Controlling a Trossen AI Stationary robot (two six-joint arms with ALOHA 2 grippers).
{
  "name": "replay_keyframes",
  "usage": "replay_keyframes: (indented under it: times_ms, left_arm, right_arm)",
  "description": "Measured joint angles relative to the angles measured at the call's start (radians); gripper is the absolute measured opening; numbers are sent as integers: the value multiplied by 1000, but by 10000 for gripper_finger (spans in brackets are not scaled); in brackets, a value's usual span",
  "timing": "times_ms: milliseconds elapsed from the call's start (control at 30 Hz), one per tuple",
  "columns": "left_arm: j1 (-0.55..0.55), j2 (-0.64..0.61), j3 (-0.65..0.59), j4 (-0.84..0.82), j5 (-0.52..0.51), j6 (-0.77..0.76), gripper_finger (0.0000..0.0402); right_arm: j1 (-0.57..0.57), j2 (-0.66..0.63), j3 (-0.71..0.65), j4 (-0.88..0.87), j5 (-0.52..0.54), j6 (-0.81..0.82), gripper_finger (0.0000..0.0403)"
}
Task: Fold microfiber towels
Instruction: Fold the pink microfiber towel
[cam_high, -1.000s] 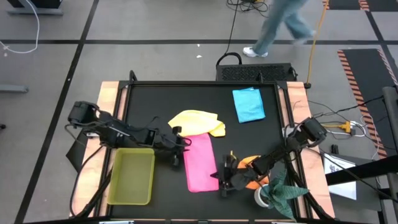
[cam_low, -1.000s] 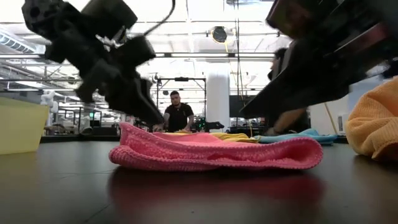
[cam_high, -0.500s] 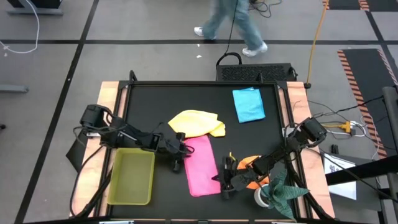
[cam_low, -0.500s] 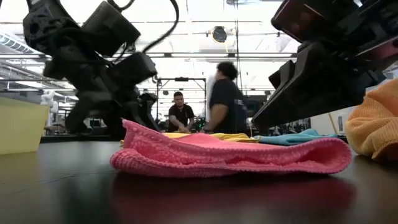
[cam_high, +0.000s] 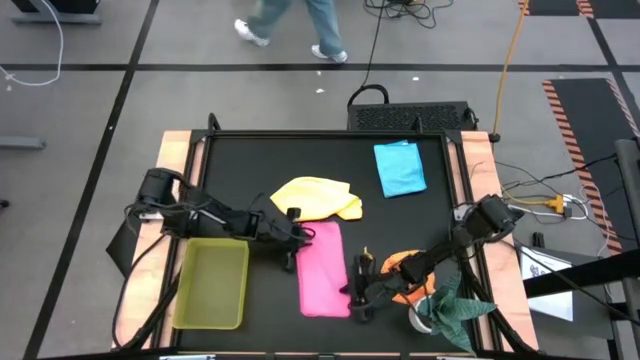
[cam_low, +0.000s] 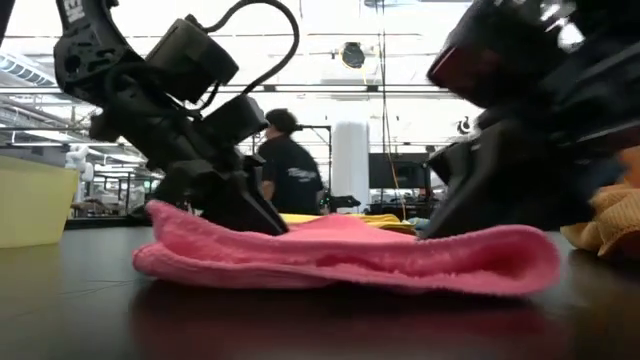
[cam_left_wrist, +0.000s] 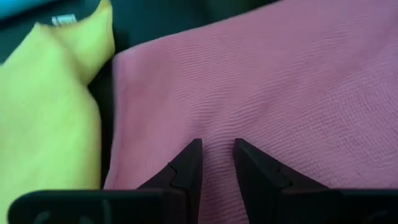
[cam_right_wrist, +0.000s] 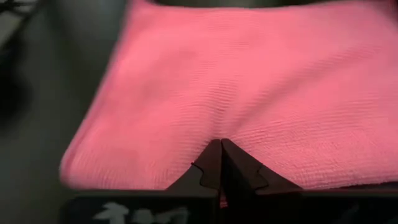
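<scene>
Now the left gripper (cam_high: 293, 240) has slid onto the pink towel (cam_high: 324, 268), near the tabletop (cam_high: 230, 165) middle at its 7 o'clock side, fingers slightly apart, while the right gripper (cam_high: 357, 296), pressed together, pushes its other edge. So the folded strip looks to be getting straightened. Whether either gripper really pinches cloth is hard to see.

4 towels lie on the table (cam_high: 230, 160): pink towel (cam_high: 324, 268) folded into a long strip at centre, rumpled yellow towel (cam_high: 314, 197) touching its far end, flat blue towel (cam_high: 400, 168) apart, bunched orange towel (cam_high: 412, 270) beside it.
</scene>
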Motion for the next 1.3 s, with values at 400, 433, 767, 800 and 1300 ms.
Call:
replay_keyframes:
  times_ms: [400,433,767,800,1300]
  left_arm:
    - [-11,-1,6,86,-11,69,97]
    - [-24,-27,6,54,-17,69,97]
    - [-272,-182,7,-110,-80,83,97]
    - [-304,-172,7,-103,-80,83,97]
    - [-487,37,135,-152,-107,-62,116]
  right_arm:
    - [47,-21,86,-17,-27,-112,6]
    - [49,-25,86,-15,-24,-114,10]
    - [51,-26,87,57,-22,-145,97]
    - [51,-27,87,55,-18,-157,108]
    - [-89,-27,68,-204,121,-27,100]
